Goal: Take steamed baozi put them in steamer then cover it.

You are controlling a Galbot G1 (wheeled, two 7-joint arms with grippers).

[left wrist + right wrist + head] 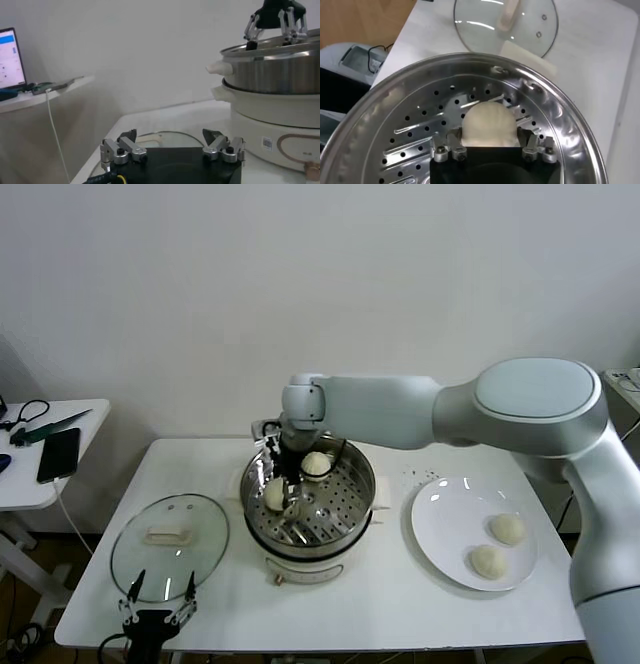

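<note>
- Centre of the head view: the steamer [352,496] stands upright on its white pot base [300,564], open side up, on the white table [400,604].
- Reaching in from the right of the frame, the right gripper [287,489] hangs over the left part of the basket, pointing down; its wrist view shows a bun [489,125] between its two fingers [445,149], which sit at the bun's sides. Whether they press it or the bun rests on the perforated floor, I cannot tell.
- Two buns show in the basket: one at the left [274,495], one toward the back [316,464].
- Two more buns [507,529] [488,561] lie on the white plate [440,514], right of the steamer.
- Left of the steamer, the glass lid [170,542] lies flat on the table; its white handle's [168,536] long axis runs left to right across the frame.
- Lower left, the left gripper [159,591] waits at the table's near edge by the lid's rim, fingers spread wide with nothing between them.
</note>
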